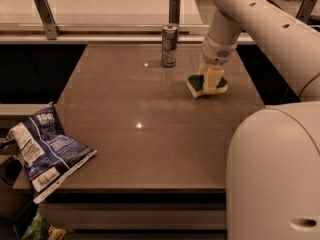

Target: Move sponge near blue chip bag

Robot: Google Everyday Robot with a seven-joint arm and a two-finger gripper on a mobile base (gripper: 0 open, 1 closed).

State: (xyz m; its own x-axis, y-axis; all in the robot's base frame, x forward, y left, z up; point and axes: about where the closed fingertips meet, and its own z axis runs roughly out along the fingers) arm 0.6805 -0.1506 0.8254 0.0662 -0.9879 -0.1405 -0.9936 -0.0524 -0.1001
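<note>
at the near right, the robot's pale rounded body (272, 174) filled the corner of the view. near left, the blue chip bag (44, 151) lay crumpled on the front left corner of the brown surface (145, 154), part of it hanging past the edge. further back and to the right, well apart from the bag, sat the sponge (195, 84), dark green top and yellow foam showing, lying flat. the gripper (213, 87) stood right on it, pointing down, its jaws pinching the sponge, with one pale finger crossing the sponge's front so that foam showed on either side. above the gripper, the wrist rose nearly upright, then the white arm (252, 21) bent and swept up and over to the right, out past the frame's edge. behind and left of the sponge, a slim metal can (170, 45) stood upright near the far edge. beyond it ran a low rail with two upright posts (174, 9).
</note>
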